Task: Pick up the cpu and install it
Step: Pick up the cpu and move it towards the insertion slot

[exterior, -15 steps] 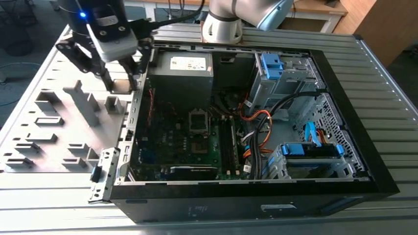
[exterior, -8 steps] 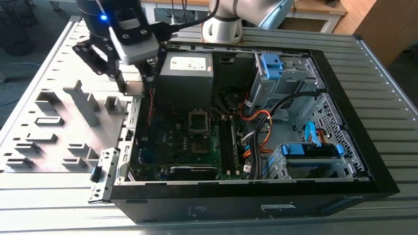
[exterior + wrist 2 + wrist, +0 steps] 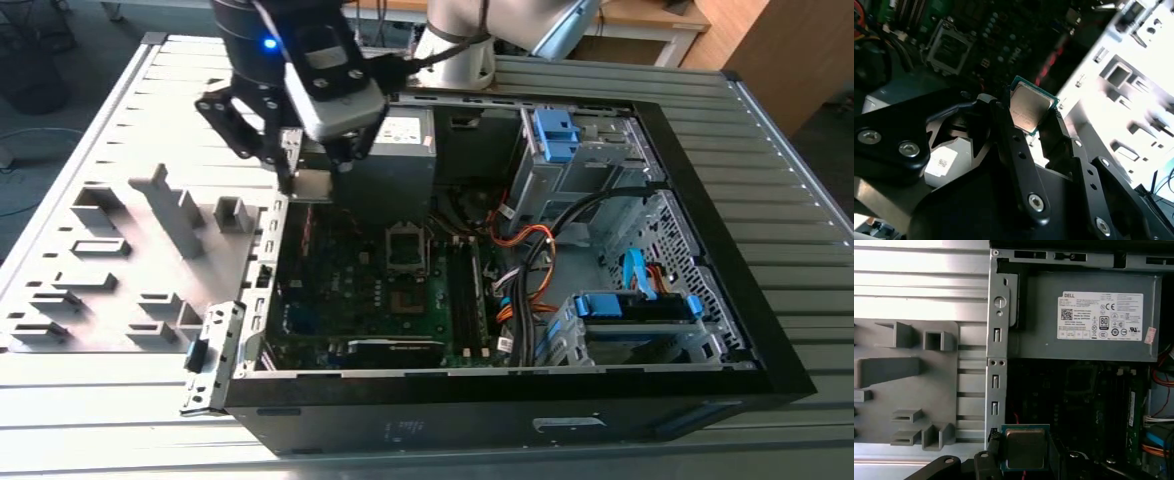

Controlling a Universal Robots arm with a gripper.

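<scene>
Slippage looked the main risk: the end effector (image 3: 312,174) clamped the cpu (image 3: 310,184) by its edges, well off the socket (image 3: 407,248) toward the exterior view's left; a tilted landing there could bend its pins.

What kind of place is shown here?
Likely a robotics lab or workshop: an open computer case lies on a slatted metal table beside a grey fixture board, and the gripper holds the cpu.
</scene>
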